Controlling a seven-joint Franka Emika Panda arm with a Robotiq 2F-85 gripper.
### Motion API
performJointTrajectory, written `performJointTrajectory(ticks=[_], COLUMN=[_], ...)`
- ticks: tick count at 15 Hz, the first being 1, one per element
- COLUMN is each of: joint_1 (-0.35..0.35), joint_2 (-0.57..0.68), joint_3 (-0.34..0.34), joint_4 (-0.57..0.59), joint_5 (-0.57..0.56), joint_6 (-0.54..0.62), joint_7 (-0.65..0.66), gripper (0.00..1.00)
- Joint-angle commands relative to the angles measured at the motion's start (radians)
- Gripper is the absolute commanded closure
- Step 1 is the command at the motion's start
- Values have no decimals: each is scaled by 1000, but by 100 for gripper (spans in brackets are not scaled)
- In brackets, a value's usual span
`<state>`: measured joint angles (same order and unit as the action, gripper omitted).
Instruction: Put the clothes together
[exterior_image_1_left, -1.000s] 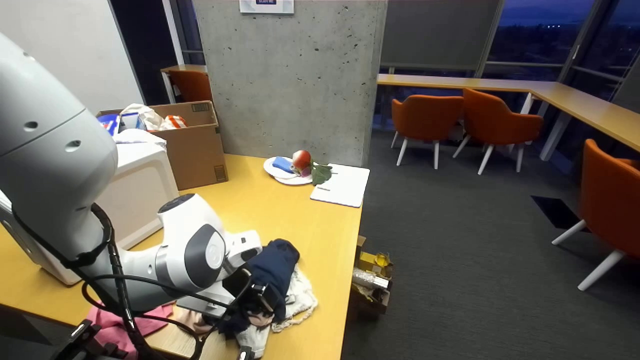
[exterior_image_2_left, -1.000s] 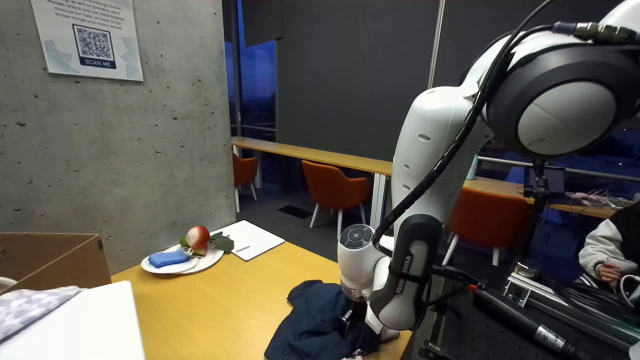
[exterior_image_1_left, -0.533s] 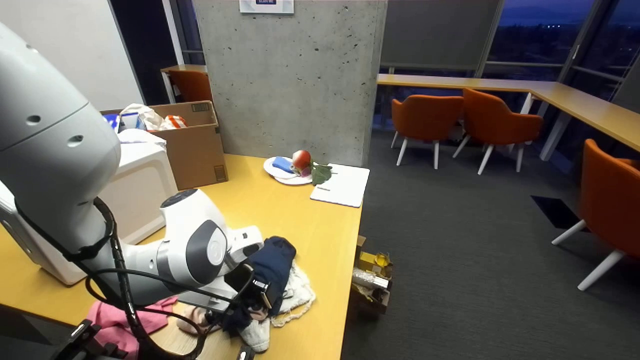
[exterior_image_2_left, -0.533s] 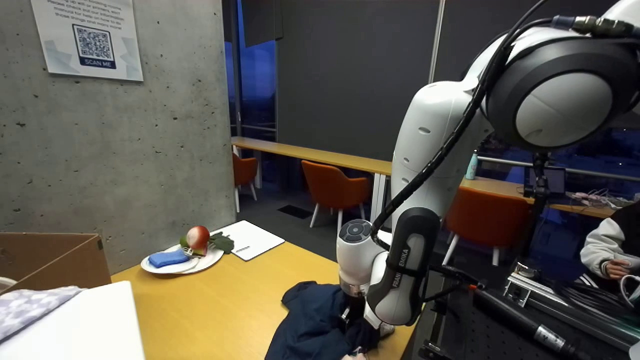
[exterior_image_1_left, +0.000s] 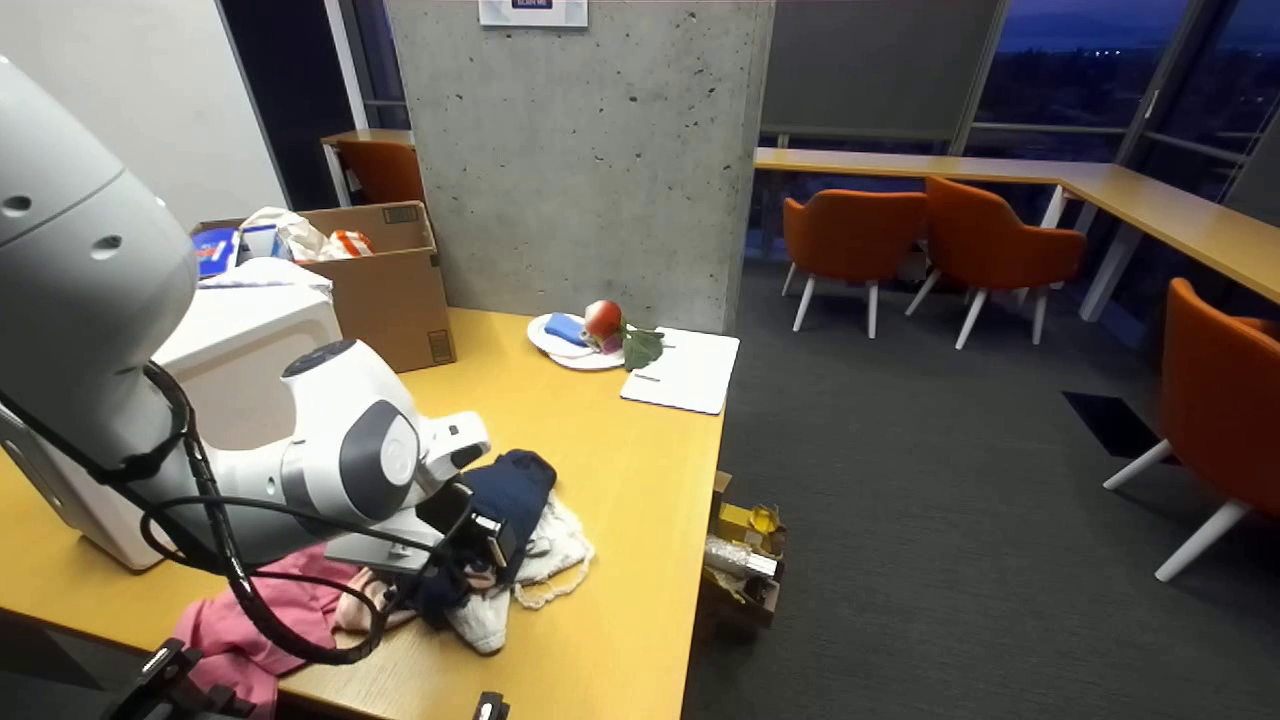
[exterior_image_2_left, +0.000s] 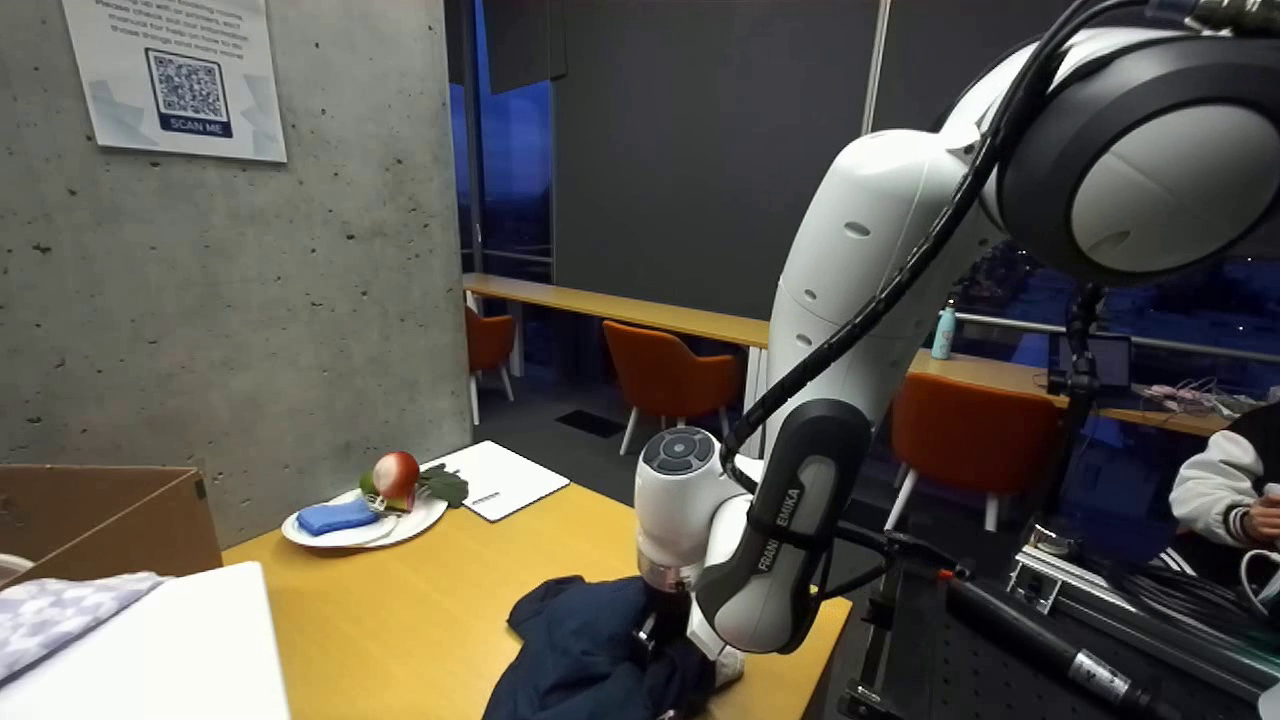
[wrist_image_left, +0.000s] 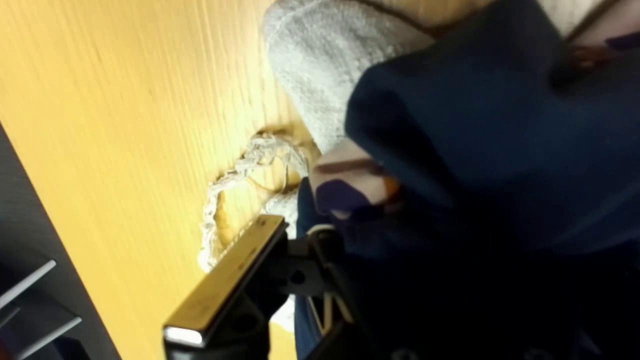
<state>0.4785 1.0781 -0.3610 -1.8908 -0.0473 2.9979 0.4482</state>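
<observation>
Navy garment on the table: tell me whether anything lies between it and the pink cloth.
Yes: in an exterior view, a peach cloth lies on the table between the navy garment and the pink cloth. A black cable also loops in front of the pink cloth there; whether it touches, I cannot tell.

In the wrist view only one finger (wrist_image_left: 227, 275) of the gripper (exterior_image_1_left: 485, 555) shows clearly; the rest sinks into darkness against the navy cloth (exterior_image_2_left: 590, 645), so whether it holds anything cannot be told. The right edge crops the navy cloth there. Beneath it run grey cloth (wrist_image_left: 320, 60) and white cloth (exterior_image_1_left: 562, 540); whether they join is hidden. Near it, a cable (exterior_image_1_left: 320, 655) hides some pink cloth (exterior_image_1_left: 222, 640). Well apart from it, both exterior views crop a poster (exterior_image_2_left: 175, 90) at the top.
</observation>
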Motion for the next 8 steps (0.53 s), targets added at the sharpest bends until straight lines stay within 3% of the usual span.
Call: performJointTrajectory(ticks=[1,8], joint_1=[79,235], joint_2=[-120,-274], joint_3=[-16,-16], joint_4=[-50,-120], joint_5=[13,-23], joint_6=[-50,-112], joint_7=[-21,17], gripper=[100,98])
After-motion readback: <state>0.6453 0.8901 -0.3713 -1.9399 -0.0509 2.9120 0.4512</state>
